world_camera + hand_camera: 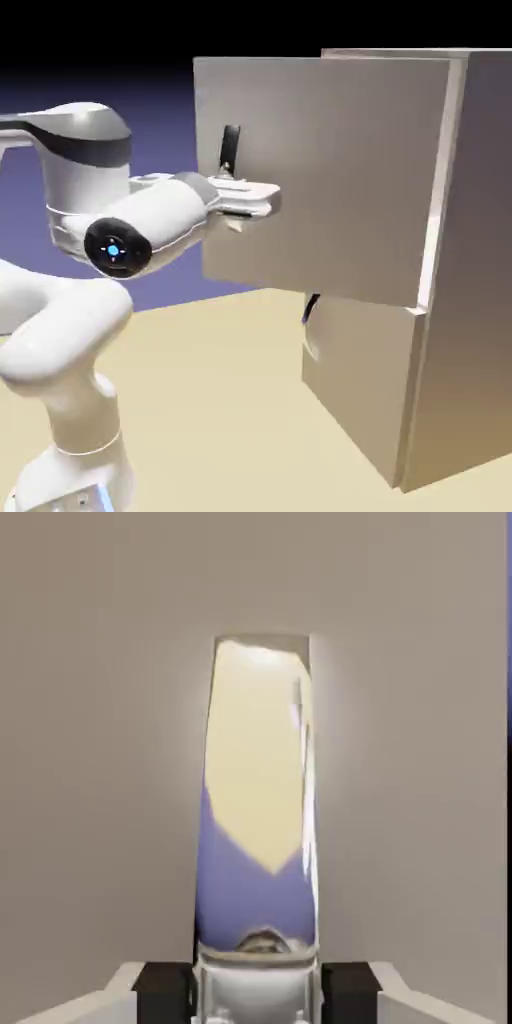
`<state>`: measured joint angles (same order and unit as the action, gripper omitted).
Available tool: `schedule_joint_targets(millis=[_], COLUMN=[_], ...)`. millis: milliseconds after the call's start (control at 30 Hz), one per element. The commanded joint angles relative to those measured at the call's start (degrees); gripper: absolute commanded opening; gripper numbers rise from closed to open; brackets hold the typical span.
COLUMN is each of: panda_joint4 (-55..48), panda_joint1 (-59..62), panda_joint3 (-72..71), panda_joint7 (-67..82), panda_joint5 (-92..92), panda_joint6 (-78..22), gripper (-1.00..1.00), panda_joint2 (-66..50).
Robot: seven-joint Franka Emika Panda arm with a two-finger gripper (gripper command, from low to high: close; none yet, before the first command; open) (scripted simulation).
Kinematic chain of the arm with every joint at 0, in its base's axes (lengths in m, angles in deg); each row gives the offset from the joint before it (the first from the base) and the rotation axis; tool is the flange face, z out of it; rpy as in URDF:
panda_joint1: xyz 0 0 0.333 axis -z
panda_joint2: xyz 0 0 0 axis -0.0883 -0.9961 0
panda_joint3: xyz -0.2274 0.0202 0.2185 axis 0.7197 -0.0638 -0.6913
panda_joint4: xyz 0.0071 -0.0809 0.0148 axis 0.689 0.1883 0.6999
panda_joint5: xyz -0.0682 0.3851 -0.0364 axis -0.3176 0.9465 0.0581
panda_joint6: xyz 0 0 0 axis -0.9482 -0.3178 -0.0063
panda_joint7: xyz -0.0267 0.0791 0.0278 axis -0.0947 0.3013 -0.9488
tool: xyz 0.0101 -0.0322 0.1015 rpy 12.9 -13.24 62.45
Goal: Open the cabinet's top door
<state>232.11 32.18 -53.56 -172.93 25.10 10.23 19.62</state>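
The grey-beige cabinet [472,260] stands at the exterior view's right. Its top door [330,170] is swung partly out from the box, its free edge toward the arm. A dark curved handle [230,148] sits near that edge. My gripper [243,203] is at the handle's lower end, shut on it. In the hand view the handle [260,812] shows as a tall mirror-like bar between my fingertips [165,990], with the door panel [100,762] filling the background.
The shorter lower door [355,395] is flush with the cabinet, its dark handle [311,308] just under the top door's bottom edge. The tan table [220,400] stretches between the arm's base and the cabinet.
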Motion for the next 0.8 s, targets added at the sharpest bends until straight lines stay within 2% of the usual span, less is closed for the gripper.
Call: schedule_joint_targets(millis=[0,500,767], panda_joint4=[-1.5,-31.1,-44.3], panda_joint1=[-1.0,-26.2,-42.8], panda_joint3=[2.1,31.6,48.1], panda_joint7=[0.9,13.4,19.5], panda_joint5=[-1.9,-19.6,-22.5], panda_joint6=[-1.9,-30.9,-43.1], gripper=[-1.00,-1.00,-1.00], panda_joint2=[-2.0,-31.6,-42.3])
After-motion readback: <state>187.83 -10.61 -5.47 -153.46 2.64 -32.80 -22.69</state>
